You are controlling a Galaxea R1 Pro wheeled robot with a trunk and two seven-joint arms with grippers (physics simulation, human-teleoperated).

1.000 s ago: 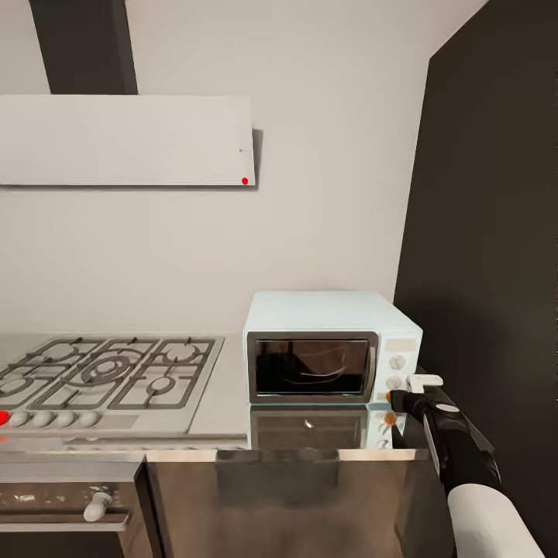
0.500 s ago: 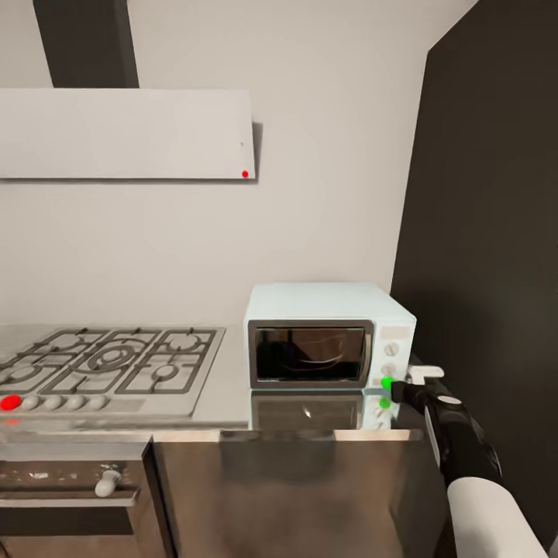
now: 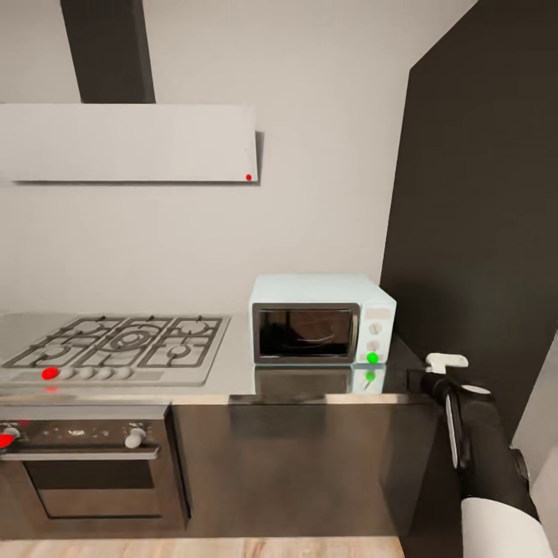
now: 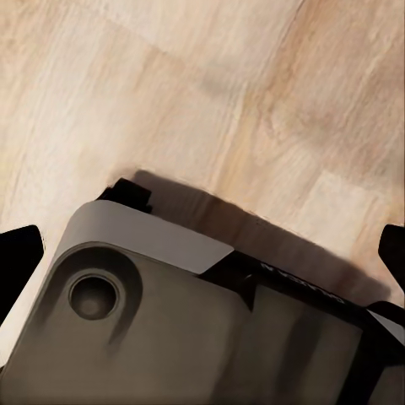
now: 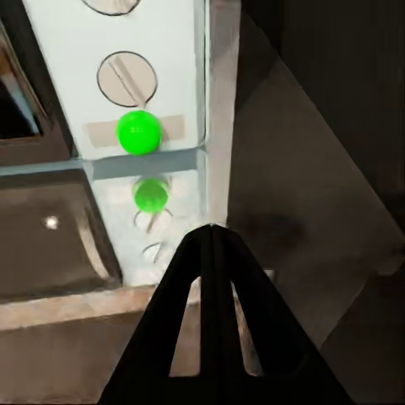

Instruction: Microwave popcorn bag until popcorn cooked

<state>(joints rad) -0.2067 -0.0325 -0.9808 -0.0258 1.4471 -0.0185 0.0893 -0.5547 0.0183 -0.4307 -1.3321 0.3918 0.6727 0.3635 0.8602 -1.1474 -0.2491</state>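
Sitting at the right end of the bench (image 3: 232, 384), close to the back wall, the microwave (image 3: 321, 318) has its dark glass door shut and a green indicator light (image 3: 372, 358) glowing at the bottom of its right-hand knob panel; the light mirrors in the glossy bench top just below. Something curved shows dimly behind the door glass, too dark to identify. A gas hob (image 3: 116, 346) takes up the left part of the bench, with a red knob at its front edge, and a built-in oven (image 3: 85, 465) sits under it. A pale extractor hood (image 3: 128, 143) hangs on the wall above the hob. A tall dark cabinet (image 3: 480, 232) stands just beside the microwave's right side.

The right gripper (image 3: 443, 361) hovers off the bench's front right corner, apart from the microwave. In the right wrist view its fingers (image 5: 213, 253) are pressed together to a point, holding nothing, aimed toward the green light (image 5: 138, 132). The left wrist view looks down on the robot's grey base (image 4: 169, 321) and the wood floor (image 4: 211, 101); the left gripper's (image 4: 202, 253) dark fingertips sit wide apart at the frame edges, with nothing between them.
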